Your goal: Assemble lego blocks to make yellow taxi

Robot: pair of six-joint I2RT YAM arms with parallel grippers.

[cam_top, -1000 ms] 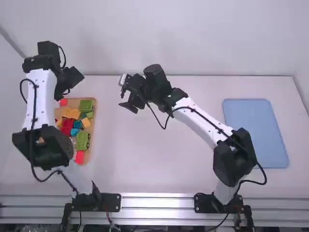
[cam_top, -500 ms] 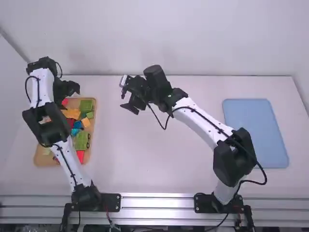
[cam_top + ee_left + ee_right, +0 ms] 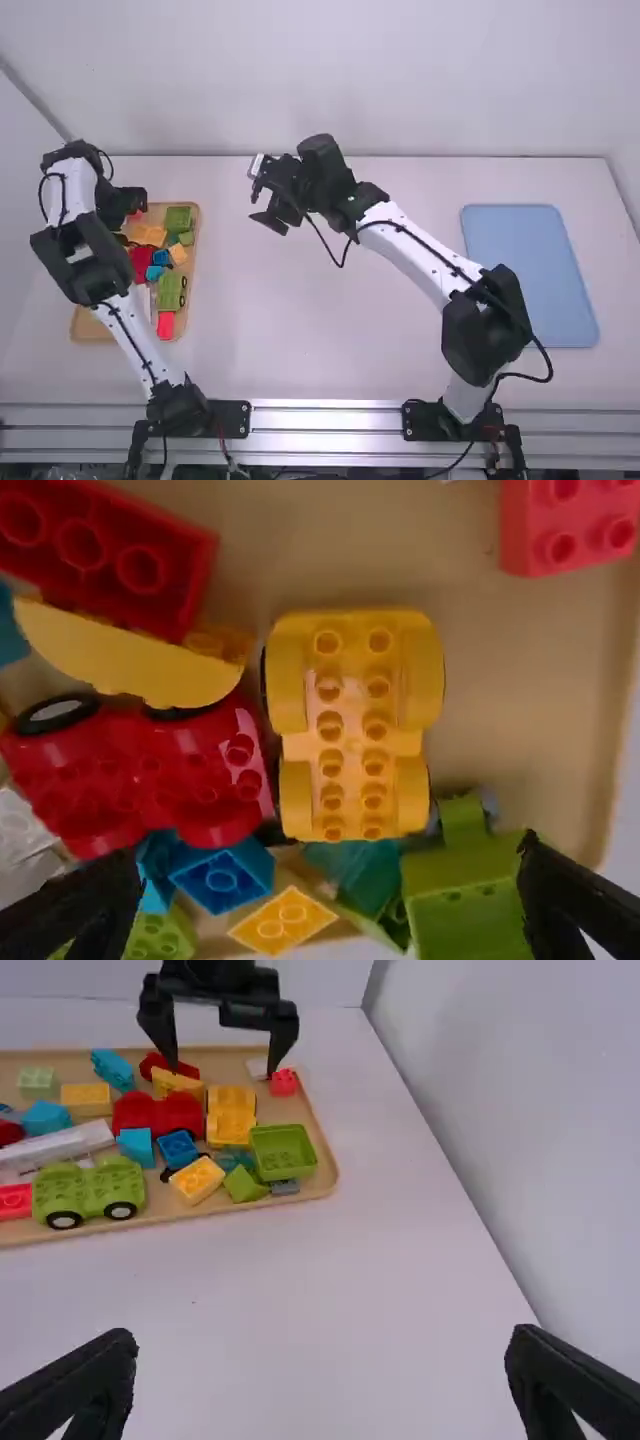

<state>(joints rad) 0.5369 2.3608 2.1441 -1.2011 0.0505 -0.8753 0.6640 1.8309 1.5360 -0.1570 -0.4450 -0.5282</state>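
Observation:
My left gripper (image 3: 128,208) hangs over the far part of the wooden tray at the left. In the left wrist view my left gripper (image 3: 335,905) is open above the blocks, holding nothing. The yellow car base (image 3: 352,725) lies studded side up between its fingers' line of view, beside a red car base (image 3: 140,770) and a curved yellow block (image 3: 130,658). My right gripper (image 3: 268,222) stands above the table right of the tray; in the right wrist view my right gripper (image 3: 320,1385) is open over bare tabletop.
The tray (image 3: 330,1172) also holds a green car base (image 3: 88,1192), a green bin-shaped block (image 3: 283,1152), and several red, blue and orange blocks. A blue mat (image 3: 530,275) lies at the table's right. A wall rises behind the table.
My left arm has lowered its gripper and brought it slightly nearer over the tray's far end. The right arm has stayed almost still.

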